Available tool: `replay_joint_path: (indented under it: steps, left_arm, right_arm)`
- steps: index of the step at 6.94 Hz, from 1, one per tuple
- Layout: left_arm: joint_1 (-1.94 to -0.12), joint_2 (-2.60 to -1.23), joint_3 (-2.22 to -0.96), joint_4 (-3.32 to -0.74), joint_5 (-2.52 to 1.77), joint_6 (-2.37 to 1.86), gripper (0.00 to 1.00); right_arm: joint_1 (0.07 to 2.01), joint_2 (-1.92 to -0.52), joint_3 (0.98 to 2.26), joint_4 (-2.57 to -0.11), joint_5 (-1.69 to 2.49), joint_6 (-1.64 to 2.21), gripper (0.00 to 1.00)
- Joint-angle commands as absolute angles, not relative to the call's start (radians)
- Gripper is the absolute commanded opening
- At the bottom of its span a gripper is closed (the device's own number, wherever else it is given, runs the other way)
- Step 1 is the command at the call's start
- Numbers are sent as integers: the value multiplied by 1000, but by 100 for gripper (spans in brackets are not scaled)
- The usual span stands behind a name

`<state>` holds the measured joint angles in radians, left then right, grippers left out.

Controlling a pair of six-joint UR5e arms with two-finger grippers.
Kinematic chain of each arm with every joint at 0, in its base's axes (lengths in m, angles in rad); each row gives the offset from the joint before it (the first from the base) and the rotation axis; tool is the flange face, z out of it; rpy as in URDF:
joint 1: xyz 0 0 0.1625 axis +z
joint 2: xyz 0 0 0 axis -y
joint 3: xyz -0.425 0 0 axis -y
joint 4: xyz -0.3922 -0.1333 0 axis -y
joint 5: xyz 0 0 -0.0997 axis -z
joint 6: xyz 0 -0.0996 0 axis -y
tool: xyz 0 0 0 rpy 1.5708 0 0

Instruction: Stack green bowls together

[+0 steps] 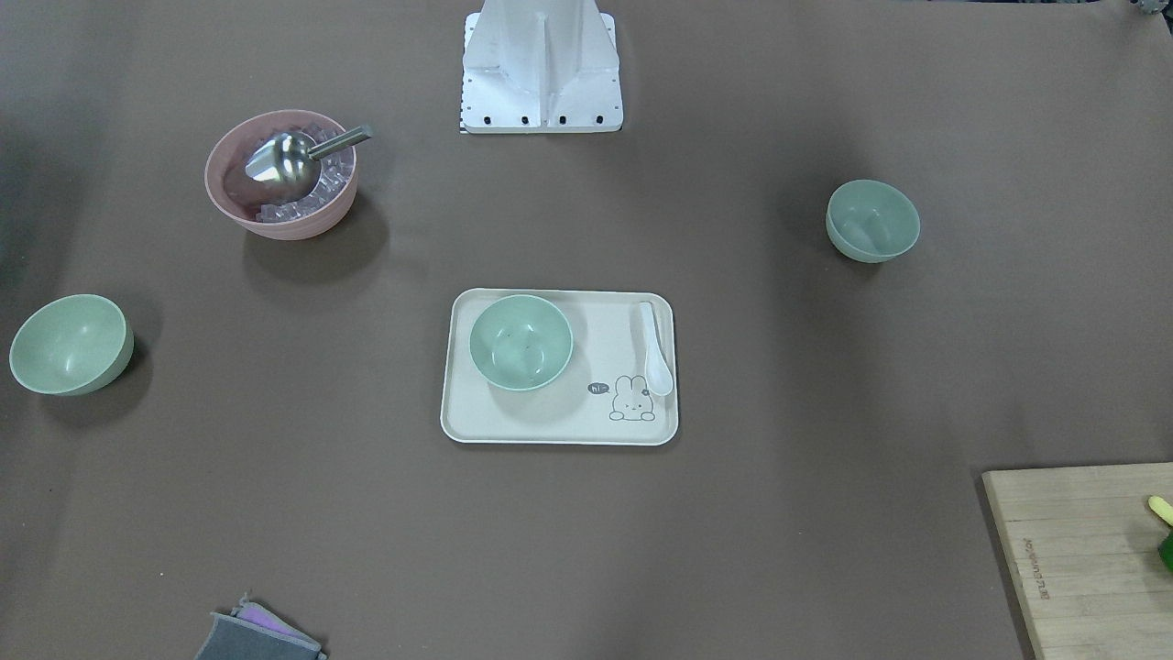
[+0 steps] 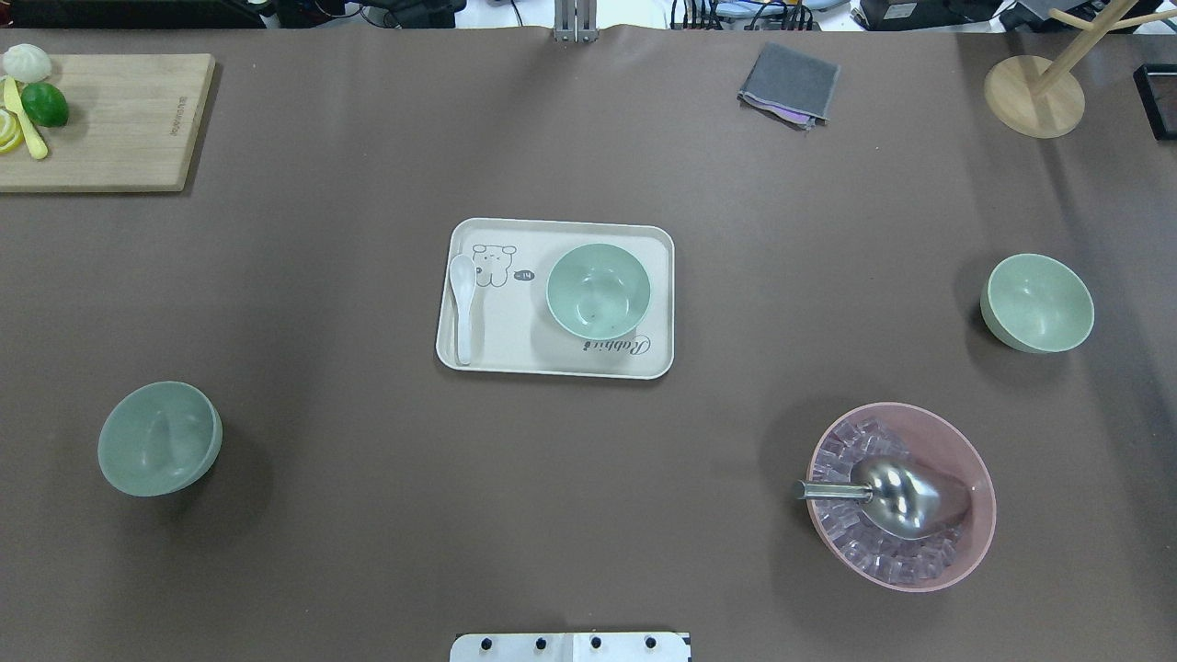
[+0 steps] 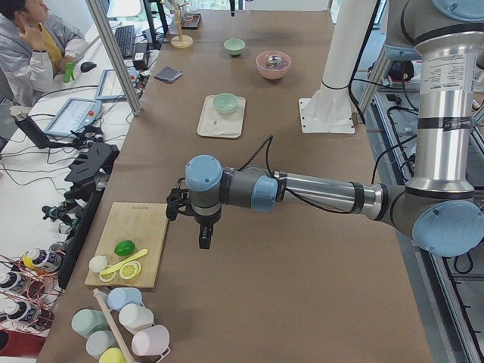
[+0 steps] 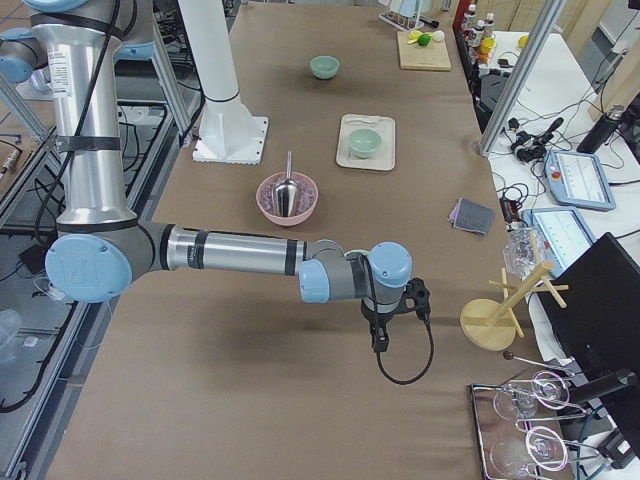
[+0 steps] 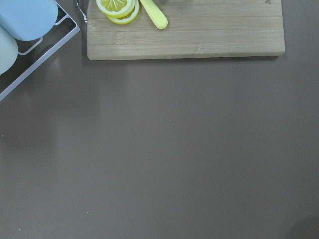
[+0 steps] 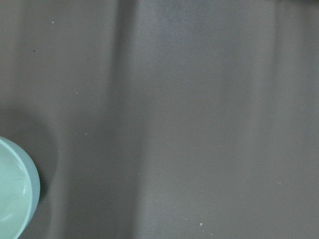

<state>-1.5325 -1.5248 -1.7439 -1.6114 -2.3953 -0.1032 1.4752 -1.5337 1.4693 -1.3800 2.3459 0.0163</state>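
Note:
Three pale green bowls stand apart, all upright. One (image 2: 598,291) sits on the cream tray (image 2: 506,336) at the table's middle. One (image 2: 159,439) stands on the robot's left side and one (image 2: 1037,303) on its right side. My left gripper (image 3: 204,240) shows only in the exterior left view, hanging over bare table near the cutting board, far from the bowls. My right gripper (image 4: 380,345) shows only in the exterior right view, over the table's right end. I cannot tell whether either is open or shut. The right wrist view shows a green bowl's rim (image 6: 15,194) at its lower left.
A pink bowl (image 2: 984,506) with ice and a metal scoop stands at the near right. A white spoon (image 2: 462,308) lies on the tray. A cutting board (image 2: 119,119) with fruit, a grey cloth (image 2: 789,83) and a wooden stand (image 2: 1034,97) line the far edge.

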Motion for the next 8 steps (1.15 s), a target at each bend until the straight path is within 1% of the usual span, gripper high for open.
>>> replay_joint_path:
  steps: [1,2,4,8]
  left_arm:
    - [-1499,-1526,-1747,-1612,-2396,-103,98]
    - [-1497,-1526,-1744,-1615,-2395,-110,98]
    - [-1491,-1532,-1747,-1634,-2396,-147,98]
    - [-1491,-1529,-1741,-1666,-2398,-152,98]
  right_arm:
    - [1399,-1522,1460,-1378,2350,67,100]
    - [1373,-1513,1463,-1359,2350,130,100]
    - [1280,-1508,1459,-1228,2342,321,100]
    - [1221,-1473,1430,-1210,2349,339,99]
